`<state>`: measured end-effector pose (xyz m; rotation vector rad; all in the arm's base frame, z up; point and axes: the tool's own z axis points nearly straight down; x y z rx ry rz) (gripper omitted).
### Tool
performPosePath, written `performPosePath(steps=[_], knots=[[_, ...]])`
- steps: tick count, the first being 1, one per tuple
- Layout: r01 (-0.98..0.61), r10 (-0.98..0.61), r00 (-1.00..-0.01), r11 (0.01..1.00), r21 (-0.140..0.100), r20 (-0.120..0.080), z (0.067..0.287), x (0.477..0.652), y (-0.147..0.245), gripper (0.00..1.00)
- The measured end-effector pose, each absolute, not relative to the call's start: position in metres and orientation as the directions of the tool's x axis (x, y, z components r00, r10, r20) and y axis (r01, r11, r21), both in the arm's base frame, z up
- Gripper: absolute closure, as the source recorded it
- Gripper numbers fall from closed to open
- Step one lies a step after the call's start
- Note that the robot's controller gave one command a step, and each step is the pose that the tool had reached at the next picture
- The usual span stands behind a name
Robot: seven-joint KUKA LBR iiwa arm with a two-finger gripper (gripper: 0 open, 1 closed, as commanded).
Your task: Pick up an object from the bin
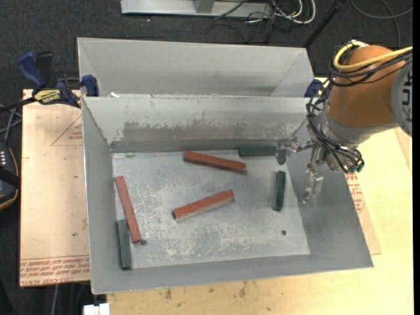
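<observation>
Frontmost, a green stick [123, 245] lies in the bin's [197, 268] front left corner, just beside a red stick [128, 209]. Near the right wall the gripper [311, 188] hangs beside a green bar [279, 190], apart from it. Whether the gripper is spread or pressed together cannot be told.

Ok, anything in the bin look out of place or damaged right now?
Nothing stands out. The red sticks and green sticks lie flat inside the bin, none visibly broken. The pincer hangs near the right wall, just right of the nearest green stick.
</observation>
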<state>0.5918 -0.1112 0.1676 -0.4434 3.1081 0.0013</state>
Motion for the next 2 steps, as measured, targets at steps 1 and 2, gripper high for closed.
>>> performPosePath(steps=[1,2], knots=[[-0.498,-0.498,-0.867,0.867,0.000,-0.003,0.140,0.581,-0.113,0.00],[-0.665,-0.665,-0.747,0.747,-0.001,-0.003,0.072,0.610,-0.122,1.00]])
